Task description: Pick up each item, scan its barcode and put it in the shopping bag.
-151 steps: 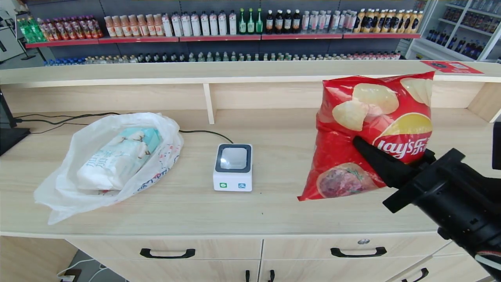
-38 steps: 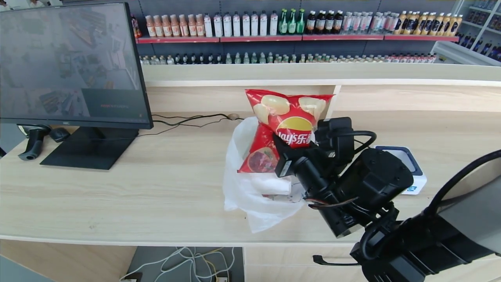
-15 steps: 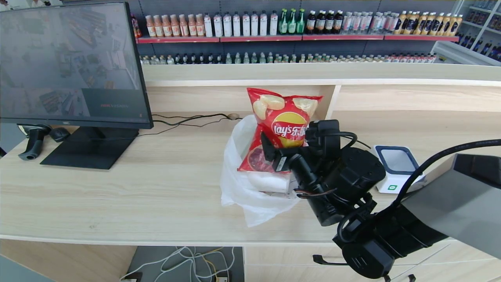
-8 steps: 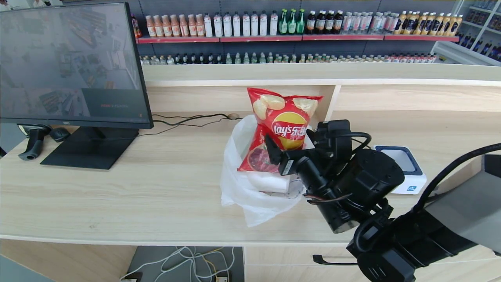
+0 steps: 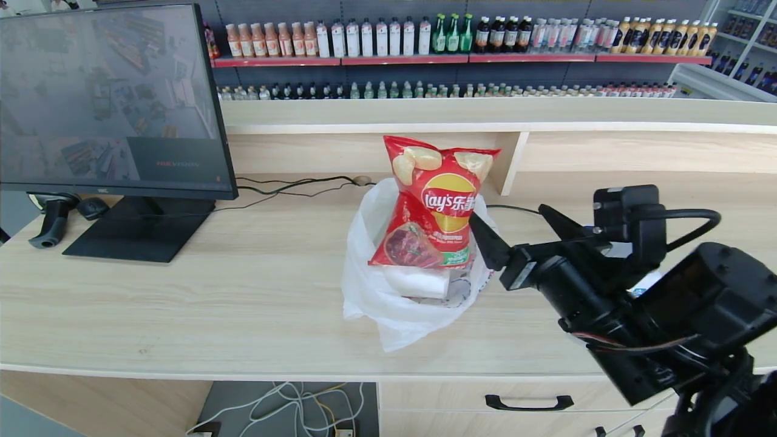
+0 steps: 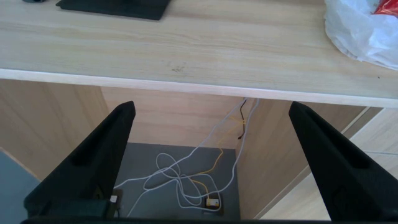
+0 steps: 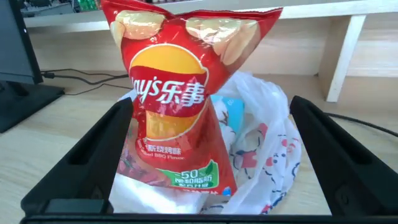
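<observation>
A red chips bag point(image 5: 438, 206) stands upright in the white shopping bag point(image 5: 376, 297) at the middle of the counter, on top of a white tissue pack point(image 5: 419, 282). My right gripper point(image 5: 516, 227) is open just to the right of the shopping bag, with nothing between its fingers. In the right wrist view the chips bag point(image 7: 180, 93) and the shopping bag point(image 7: 267, 149) lie straight ahead of the open right gripper point(image 7: 211, 106). My left gripper point(image 6: 211, 109) hangs open below the counter's front edge, left of the shopping bag point(image 6: 367, 31).
A black monitor point(image 5: 109, 97) stands at the counter's left, with a handheld scanner point(image 5: 51, 221) beside it. Cables point(image 5: 291, 185) run along the back. A wooden divider point(image 5: 507, 161) rises behind the bag. Drawer handles point(image 5: 528, 402) sit under the counter. Loose cables point(image 6: 193, 180) lie on the floor.
My right gripper has opened, let go of the chips bag and drawn back to the right. The chips bag stays standing in the shopping bag.
</observation>
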Controlling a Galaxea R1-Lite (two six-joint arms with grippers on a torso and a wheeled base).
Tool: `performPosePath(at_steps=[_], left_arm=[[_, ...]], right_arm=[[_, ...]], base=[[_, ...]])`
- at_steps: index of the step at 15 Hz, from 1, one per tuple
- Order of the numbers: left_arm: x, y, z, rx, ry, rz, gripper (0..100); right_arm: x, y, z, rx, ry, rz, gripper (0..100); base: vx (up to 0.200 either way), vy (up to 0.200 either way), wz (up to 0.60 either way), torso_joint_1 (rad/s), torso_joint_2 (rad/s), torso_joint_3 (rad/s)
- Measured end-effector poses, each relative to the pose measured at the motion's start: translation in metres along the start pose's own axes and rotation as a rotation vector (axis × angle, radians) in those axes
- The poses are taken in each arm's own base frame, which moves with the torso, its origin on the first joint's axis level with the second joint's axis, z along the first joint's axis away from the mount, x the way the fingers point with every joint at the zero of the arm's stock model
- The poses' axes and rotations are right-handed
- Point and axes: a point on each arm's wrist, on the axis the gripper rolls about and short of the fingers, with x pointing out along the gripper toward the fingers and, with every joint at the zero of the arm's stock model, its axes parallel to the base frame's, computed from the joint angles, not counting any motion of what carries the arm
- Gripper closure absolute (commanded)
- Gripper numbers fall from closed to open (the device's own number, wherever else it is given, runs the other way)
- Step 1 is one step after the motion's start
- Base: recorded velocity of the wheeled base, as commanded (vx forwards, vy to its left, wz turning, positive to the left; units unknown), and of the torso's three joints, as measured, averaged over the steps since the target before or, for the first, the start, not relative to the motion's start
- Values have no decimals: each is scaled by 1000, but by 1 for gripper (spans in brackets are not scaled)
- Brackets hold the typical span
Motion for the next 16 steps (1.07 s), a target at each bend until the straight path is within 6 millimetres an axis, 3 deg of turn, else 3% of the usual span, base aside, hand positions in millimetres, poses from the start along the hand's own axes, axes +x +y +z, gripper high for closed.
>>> performPosePath(at_steps=[7, 10, 16], left_arm=[[0, 0, 0, 0, 0, 0, 0], [0, 0, 0, 0, 0, 0, 0], [0, 0, 0, 0, 0, 0, 0]], right_arm=[[-113, -67, 31, 3, -2, -115, 0], [-132, -75, 37, -10, -5, -86, 0], [-189, -86, 24, -114, 238, 98, 0]], base=[[0, 0, 0, 0, 0, 0], [0, 0, 0, 0, 0, 0], [0, 0, 0, 0, 0, 0]])
